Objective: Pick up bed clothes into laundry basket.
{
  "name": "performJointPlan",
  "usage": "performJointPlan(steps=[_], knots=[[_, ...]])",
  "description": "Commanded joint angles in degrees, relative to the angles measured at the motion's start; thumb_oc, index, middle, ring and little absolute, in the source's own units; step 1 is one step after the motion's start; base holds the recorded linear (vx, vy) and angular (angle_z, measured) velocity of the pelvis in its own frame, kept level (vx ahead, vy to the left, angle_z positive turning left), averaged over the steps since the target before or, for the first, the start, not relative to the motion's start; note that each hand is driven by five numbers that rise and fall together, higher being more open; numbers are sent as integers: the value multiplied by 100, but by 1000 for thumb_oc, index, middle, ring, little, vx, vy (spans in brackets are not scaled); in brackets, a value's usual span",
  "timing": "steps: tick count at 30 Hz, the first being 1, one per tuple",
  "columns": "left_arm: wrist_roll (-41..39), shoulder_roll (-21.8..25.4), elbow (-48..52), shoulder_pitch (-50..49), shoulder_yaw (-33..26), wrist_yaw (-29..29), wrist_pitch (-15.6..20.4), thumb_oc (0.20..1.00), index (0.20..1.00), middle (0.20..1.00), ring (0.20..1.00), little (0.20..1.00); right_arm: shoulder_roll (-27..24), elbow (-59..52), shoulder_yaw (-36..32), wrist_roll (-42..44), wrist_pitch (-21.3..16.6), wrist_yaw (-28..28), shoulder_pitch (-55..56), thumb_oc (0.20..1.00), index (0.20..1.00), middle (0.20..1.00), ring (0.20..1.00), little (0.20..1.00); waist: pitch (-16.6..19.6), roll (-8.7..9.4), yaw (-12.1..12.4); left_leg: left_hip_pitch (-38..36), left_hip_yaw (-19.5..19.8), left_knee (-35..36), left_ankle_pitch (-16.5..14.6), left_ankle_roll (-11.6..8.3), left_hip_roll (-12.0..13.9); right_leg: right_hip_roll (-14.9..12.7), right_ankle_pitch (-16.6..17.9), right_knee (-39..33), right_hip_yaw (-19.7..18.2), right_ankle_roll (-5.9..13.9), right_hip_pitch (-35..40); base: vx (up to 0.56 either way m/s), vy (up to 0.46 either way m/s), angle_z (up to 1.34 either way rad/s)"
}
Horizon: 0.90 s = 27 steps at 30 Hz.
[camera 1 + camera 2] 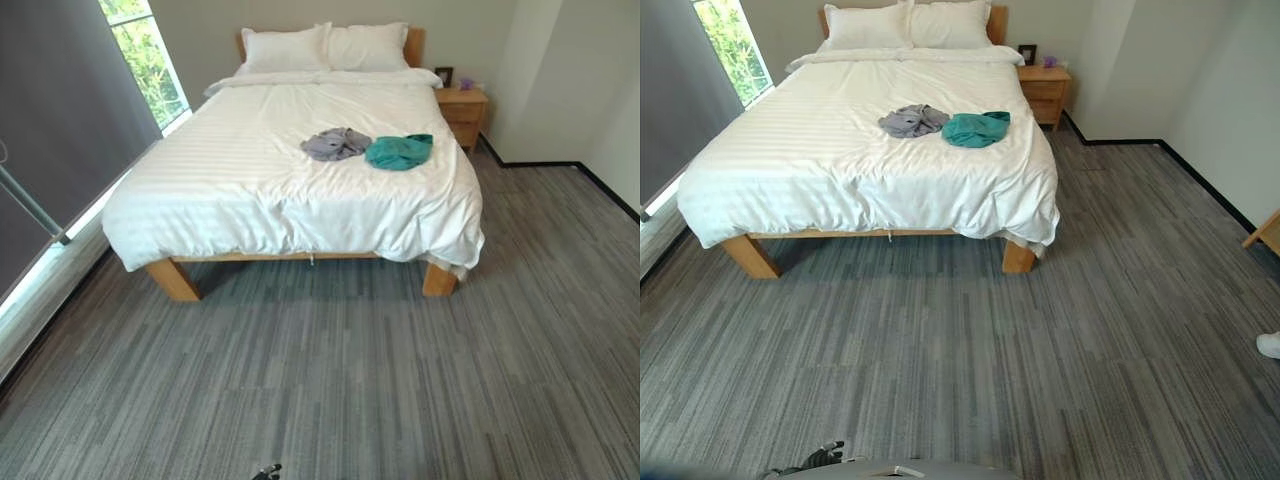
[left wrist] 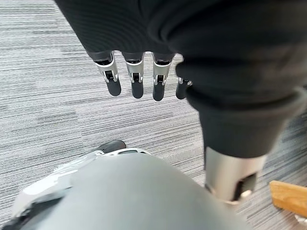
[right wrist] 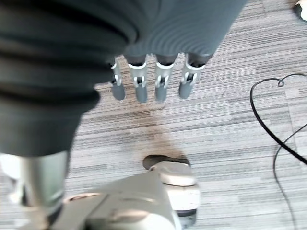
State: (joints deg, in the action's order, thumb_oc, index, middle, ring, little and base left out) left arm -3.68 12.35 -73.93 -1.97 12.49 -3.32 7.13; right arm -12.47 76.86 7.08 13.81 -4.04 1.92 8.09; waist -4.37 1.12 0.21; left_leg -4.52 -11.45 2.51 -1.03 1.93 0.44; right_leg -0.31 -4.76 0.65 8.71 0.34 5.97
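A crumpled grey garment (image 1: pixel 336 144) and a teal garment (image 1: pixel 399 151) lie side by side on the white duvet of the bed (image 1: pixel 250 190), toward its right side; the same grey garment (image 1: pixel 913 121) and teal garment (image 1: pixel 976 129) show in the right eye view. My left hand (image 2: pixel 136 79) hangs over the grey carpet with relaxed, straight fingers and holds nothing. My right hand (image 3: pixel 151 81) hangs the same way above the carpet, fingers straight and empty. Both hands are far from the bed.
Two white pillows (image 1: pixel 325 45) lie at the headboard. A wooden nightstand (image 1: pixel 463 110) stands right of the bed. A window (image 1: pixel 145 55) and grey blind run along the left. Open carpet (image 1: pixel 340 370) lies before the bed. A person's white shoe (image 1: pixel 1269 344) shows at far right.
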Motion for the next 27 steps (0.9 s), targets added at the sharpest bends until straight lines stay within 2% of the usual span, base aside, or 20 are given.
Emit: performJointPlan(steps=[1,3,9,18,19,23,27], knots=[[371,-278,-2,394,187,-56,140,1000,1000,1000,1000,1000,60,-456,262,118,-114,79,-322,1000,1000,1000,1000,1000,-149,81,17,-235,45,249,240,-444,240,-432,613,-565,37,597,119,0,0,0],[433,-258,-5,398,234,-75,107,1000,1000,1000,1000,1000,54,-765,428,20,-120,134,-262,1000,1000,1000,1000,1000,-158,114,27,-216,49,249,253,-449,246,-430,631,-565,28,605,91,-11,-7,-5],[702,-272,-422,467,115,149,-123,1000,1000,1000,1000,1000,95,-789,484,100,-51,196,-253,1000,1000,1000,1000,1000,-150,142,29,-207,32,249,255,-456,255,-419,633,-565,18,599,79,0,-2,-1],[305,-271,-631,427,-348,227,-232,1000,1000,1000,1000,1000,74,-1018,418,143,-1,149,-187,1000,1000,1000,1000,1000,-95,172,12,-298,-19,249,195,-465,271,-411,601,-565,-5,594,145,16,1,-4],[252,-214,-502,553,-352,298,-256,1000,1000,1000,1000,1000,-31,-1416,259,317,9,-4,-235,1000,1000,1000,1000,1000,-67,153,-28,-335,-42,249,180,-473,278,-410,597,-565,-30,602,164,22,22,-4],[-44,42,253,999,-255,458,-138,1000,1000,1000,1000,1000,-397,-1676,-145,690,-81,-152,-480,1000,1000,1000,1000,1000,-46,56,-105,-376,-56,249,164,-480,278,-416,601,-565,-54,620,188,12,36,-9],[-788,528,2522,941,-279,449,-54,1000,1000,1000,1000,1000,-763,-2940,-562,833,-176,-352,-570,1000,1000,1000,1000,1000,-84,-28,-98,-357,-17,249,187,-468,261,-437,619,-565,-9,645,187,-2,7,-1]])
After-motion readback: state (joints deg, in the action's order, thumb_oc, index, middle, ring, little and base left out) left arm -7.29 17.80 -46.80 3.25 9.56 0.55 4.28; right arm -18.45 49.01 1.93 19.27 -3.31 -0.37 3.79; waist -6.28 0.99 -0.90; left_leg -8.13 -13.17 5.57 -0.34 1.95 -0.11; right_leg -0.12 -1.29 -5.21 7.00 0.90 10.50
